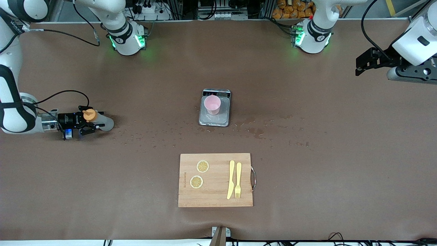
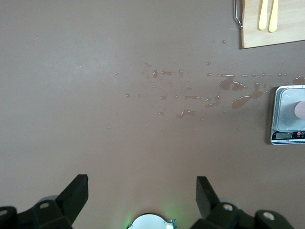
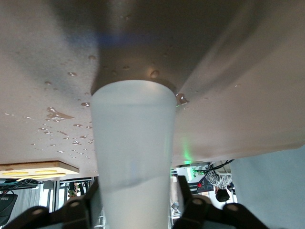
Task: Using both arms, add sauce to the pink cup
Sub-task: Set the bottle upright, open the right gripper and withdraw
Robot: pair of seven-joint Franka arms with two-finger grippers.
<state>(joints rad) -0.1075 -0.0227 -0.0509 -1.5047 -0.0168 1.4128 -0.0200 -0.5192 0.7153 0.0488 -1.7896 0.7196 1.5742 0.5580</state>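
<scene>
Standing translucent whitish (orange-capped), the sauce (image 1: pixel 99 121) sits between the half-spread right gripper (image 1: pixel 89 123).

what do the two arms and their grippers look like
Both arms are white jointed segments with black bands at the joints, green-lit rings at their bases and black cables. The left gripper and right gripper are black with two fingers; the right shows a small blue light.

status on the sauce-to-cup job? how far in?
Looks late or done: sauce stands on the table at the right arm's end, right gripper around it. Pink cup sits on the scale; contents unclear. Left gripper waits open, aloft. Left: right arm pulling clear.
</scene>
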